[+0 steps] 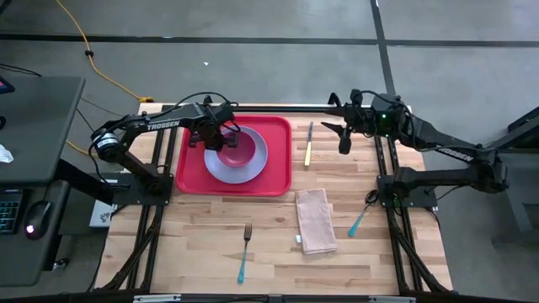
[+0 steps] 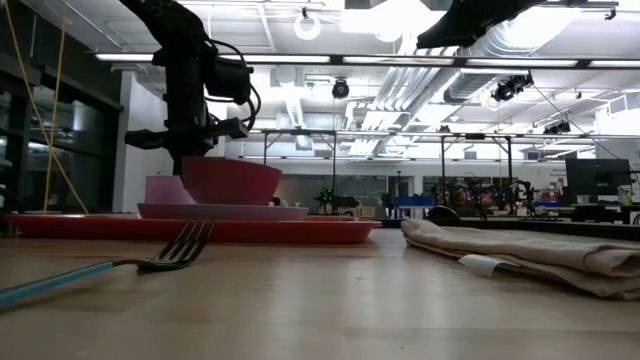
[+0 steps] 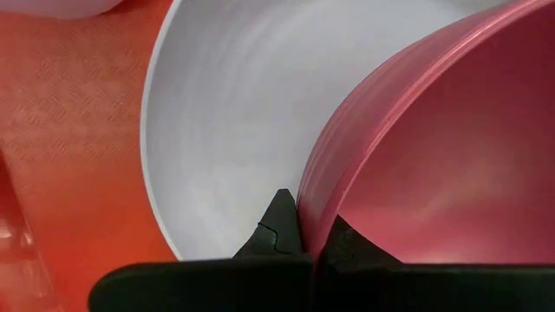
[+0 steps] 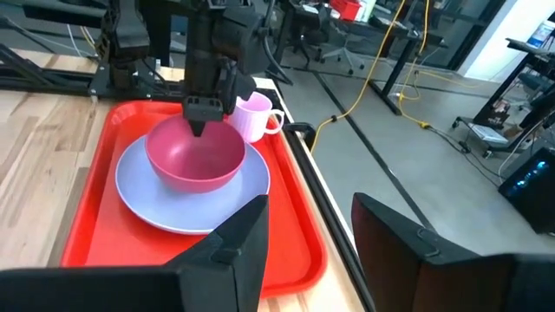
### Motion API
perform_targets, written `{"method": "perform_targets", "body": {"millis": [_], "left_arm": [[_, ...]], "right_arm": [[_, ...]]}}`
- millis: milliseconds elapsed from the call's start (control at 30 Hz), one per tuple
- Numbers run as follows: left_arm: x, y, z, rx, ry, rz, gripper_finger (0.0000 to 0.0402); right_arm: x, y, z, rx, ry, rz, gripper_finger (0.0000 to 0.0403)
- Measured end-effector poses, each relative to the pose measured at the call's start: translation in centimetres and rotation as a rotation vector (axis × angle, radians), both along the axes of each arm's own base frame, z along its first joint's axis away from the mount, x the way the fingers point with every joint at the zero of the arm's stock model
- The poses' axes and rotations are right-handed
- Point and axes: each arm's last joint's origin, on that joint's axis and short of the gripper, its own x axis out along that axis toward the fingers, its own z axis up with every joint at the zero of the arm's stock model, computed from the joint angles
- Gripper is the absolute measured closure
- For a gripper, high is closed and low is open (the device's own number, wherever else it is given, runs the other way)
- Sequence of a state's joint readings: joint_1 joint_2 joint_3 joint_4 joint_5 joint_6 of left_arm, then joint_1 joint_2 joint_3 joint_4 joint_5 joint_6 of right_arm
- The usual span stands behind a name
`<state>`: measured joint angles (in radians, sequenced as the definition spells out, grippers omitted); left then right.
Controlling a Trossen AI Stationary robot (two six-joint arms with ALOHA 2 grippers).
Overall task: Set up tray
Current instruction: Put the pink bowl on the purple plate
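Right wrist view, pink mug (image 4: 254, 116) behind bowl (image 4: 194, 157)

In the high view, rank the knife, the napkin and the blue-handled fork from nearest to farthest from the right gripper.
Measured from the right gripper, open near the table's far edge:
1. Knife: just beside it, toward the red tray.
2. Napkin: mid-table, nearer the front.
3. Blue-handled fork: by the front edge, farthest off.

Tray (image 1: 189, 172) red. On the tray: plate (image 1: 221, 168) lavender, bowl (image 1: 237, 149) dark pink, mug (image 4: 253, 117) pale pink. Off the tray, on the light wood table (image 1: 202, 236): napkin (image 1: 316, 220) beige, fork (image 1: 244, 252) with teal handle, knife (image 1: 308, 145) with possibly yellow handle.
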<state>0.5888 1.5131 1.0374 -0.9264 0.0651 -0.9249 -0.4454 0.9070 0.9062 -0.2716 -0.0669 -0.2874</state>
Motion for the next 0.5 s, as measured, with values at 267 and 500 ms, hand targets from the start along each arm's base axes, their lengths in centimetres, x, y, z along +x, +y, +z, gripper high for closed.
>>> {"method": "perform_targets", "body": {"millis": [267, 500], "left_arm": [[-0.5, -0.3, -1.0, -0.024, 0.030, 0.023, 0.0382], [-0.7, -0.5, -1.7, -0.047, 0.011, 0.040, 0.0380]], "right_arm": [[0.0, 0.0, 0.0, 0.000, 0.000, 0.000, 0.0258], [0.0, 0.0, 0.0, -0.002, 0.000, -0.006, 0.0258]]}}
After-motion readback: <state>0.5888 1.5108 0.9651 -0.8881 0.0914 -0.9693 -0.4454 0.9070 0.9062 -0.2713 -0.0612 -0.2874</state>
